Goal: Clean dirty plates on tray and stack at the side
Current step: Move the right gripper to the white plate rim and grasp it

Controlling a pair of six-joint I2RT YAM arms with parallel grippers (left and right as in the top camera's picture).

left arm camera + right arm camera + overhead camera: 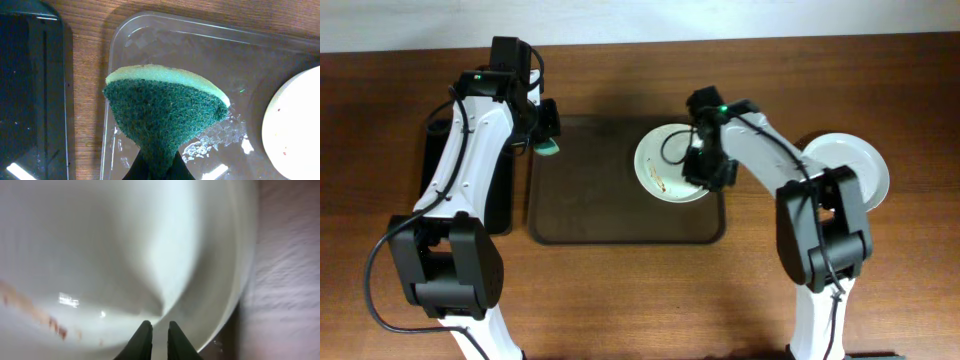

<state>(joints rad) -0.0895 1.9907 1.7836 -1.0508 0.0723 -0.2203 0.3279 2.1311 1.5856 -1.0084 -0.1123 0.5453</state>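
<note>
The dark brown tray (590, 205) lies mid-table and also shows in the left wrist view (200, 45). One white plate (665, 155) with yellowish-red smears sits at the tray's right end; it also shows in the left wrist view (295, 125) and fills the right wrist view (100, 255). My right gripper (705, 172) (160, 330) is at that plate's right rim, its fingers nearly closed on the rim. My left gripper (544, 135) (160, 167) is shut on a green and yellow sponge (549, 148) (165, 110) over the tray's far left corner. Another white plate rests on the table to the right of the tray.
A smaller black glossy tray (500, 190) (30, 100) lies just left of the brown tray. Bare wooden table (640, 300) surrounds both. The brown tray's floor shows wet patches (210, 142).
</note>
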